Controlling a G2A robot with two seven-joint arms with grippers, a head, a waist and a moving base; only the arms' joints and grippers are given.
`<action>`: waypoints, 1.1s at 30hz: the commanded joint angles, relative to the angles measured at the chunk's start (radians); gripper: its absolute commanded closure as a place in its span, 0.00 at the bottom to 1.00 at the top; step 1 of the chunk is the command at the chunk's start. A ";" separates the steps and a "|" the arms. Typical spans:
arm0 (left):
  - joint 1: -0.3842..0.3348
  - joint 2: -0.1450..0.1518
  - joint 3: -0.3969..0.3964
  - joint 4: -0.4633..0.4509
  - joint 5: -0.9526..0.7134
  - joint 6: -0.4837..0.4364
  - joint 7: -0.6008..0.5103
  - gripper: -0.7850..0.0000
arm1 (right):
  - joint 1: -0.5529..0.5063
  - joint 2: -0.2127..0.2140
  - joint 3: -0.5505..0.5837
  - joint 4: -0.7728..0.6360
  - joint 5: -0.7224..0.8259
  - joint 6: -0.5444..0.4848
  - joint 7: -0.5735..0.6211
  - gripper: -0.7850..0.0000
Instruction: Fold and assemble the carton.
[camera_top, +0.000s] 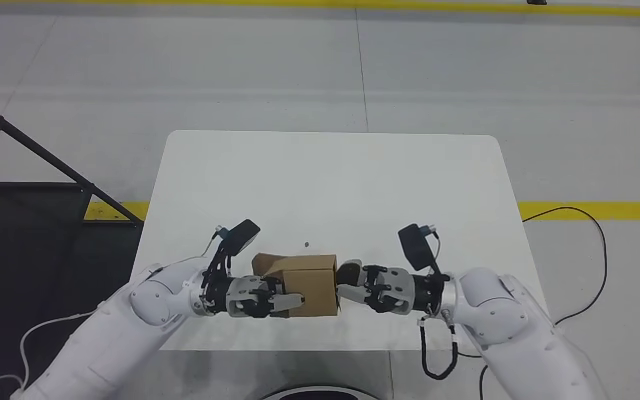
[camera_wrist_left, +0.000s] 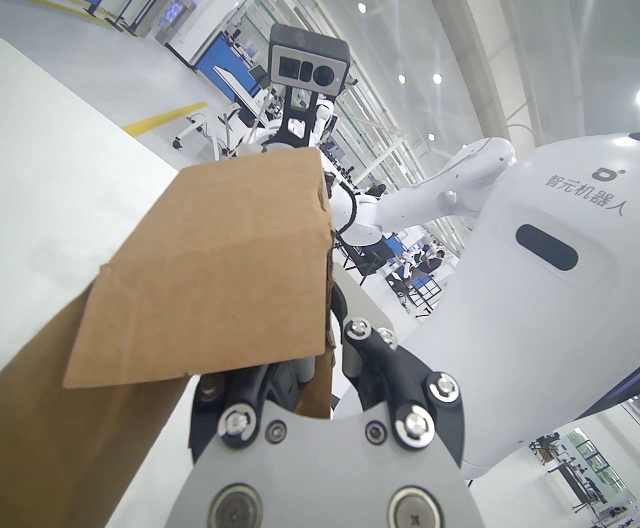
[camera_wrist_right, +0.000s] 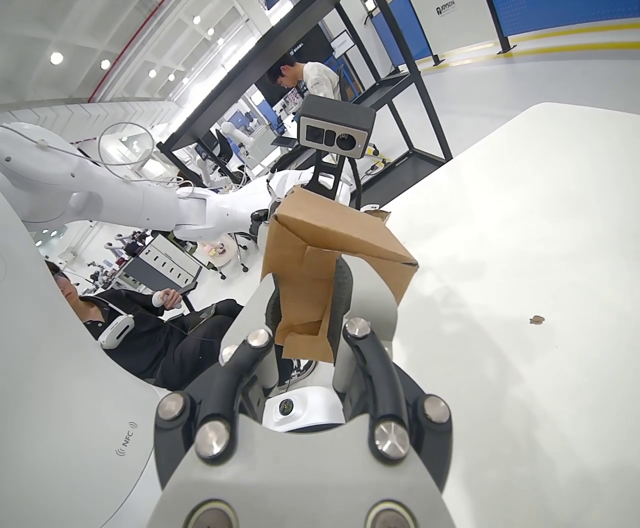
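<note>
Carton (camera_top: 305, 283): between left pincer (camera_top: 286, 298) and right pincer (camera_top: 345, 284), the left closed tight on thin cardboard, the right part open at the carton's end; table (camera_top: 330, 180) edge close behind them, wide surface ahead.

The carton (camera_wrist_left: 210, 280) is plain brown cardboard, matt and faintly fibrous, its face creased, with a ragged, fluted edge showing at one corner. And the table (camera_top: 330, 180): smooth white, with a soft low sheen, carrying a small rough-edged brown scrap (camera_wrist_right: 537, 319). On to the right gripper (camera_wrist_right: 310, 300), which shows a brushed grey metal base plate, glossy black plastic links and bright polished screw heads. Its fingers (camera_wrist_right: 372, 290) look matt grey, lined with black ribbed pads (camera_wrist_right: 343, 295). The left gripper (camera_top: 288, 298) wears the same brushed plate, black links and shiny screws.
</note>
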 joint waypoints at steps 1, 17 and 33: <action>-0.001 0.000 0.002 0.001 -0.002 0.001 -0.001 1.00 | -0.001 0.000 -0.001 0.001 -0.005 0.001 -0.001 0.70; -0.003 0.001 0.004 0.006 -0.004 0.001 -0.001 1.00 | 0.001 -0.002 -0.010 0.007 -0.034 0.015 -0.009 0.72; 0.015 -0.005 -0.030 -0.028 0.094 0.063 0.027 1.00 | 0.012 -0.005 -0.016 0.022 -0.046 0.022 -0.017 0.72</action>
